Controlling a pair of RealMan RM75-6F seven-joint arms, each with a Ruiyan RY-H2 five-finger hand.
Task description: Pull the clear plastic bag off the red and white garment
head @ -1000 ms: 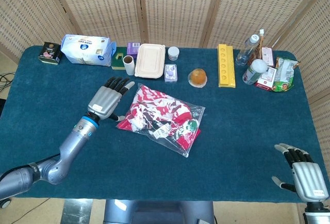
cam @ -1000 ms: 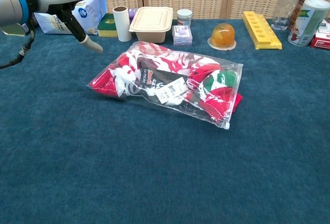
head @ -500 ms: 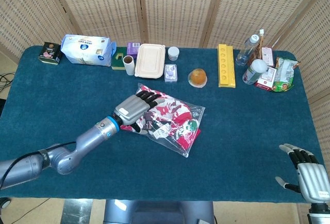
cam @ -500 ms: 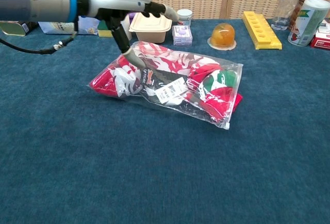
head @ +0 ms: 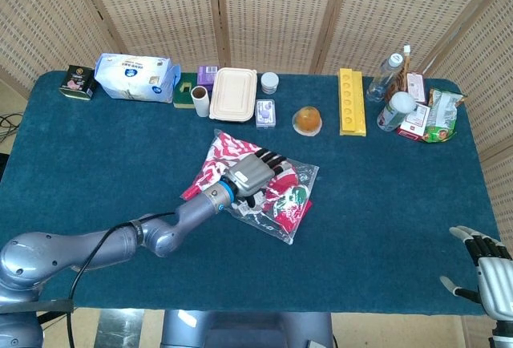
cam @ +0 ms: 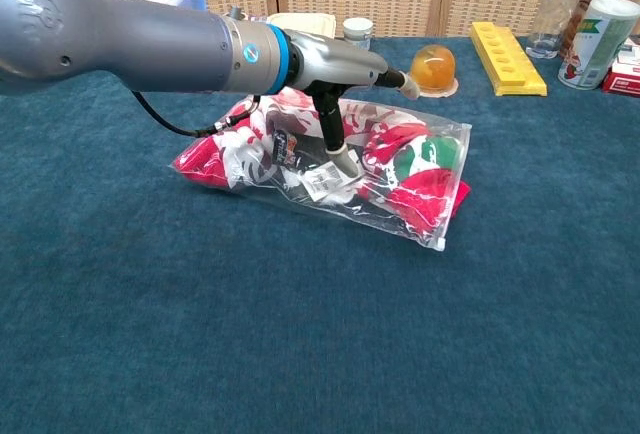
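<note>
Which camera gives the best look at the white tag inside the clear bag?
The chest view: the white tag lies close and side-on inside the clear bag, just below the left hand's thumb. In the head view, it's a small pale patch beside the hand.

Head view: my high camera, looking steeply down and forward, far enough back to take in the whole blue tabletop (head: 96, 171) edge to edge, with the wicker screens (head: 272, 11) across the top of the frame.

Chest view: my low camera, set near the tabletop's front edge, looking forward at a shallow angle and much closer in. Carpet-like surface fills the lower half; the back row of items sits along the top edge.

Shared ground: the bagged garment (head: 276, 192) (cam: 420, 169) at mid-frame, the left robot hand (head: 255, 173) (cam: 345, 104) over it, and the yellow tray (head: 351, 101) (cam: 507, 56), upper right in both.
</note>
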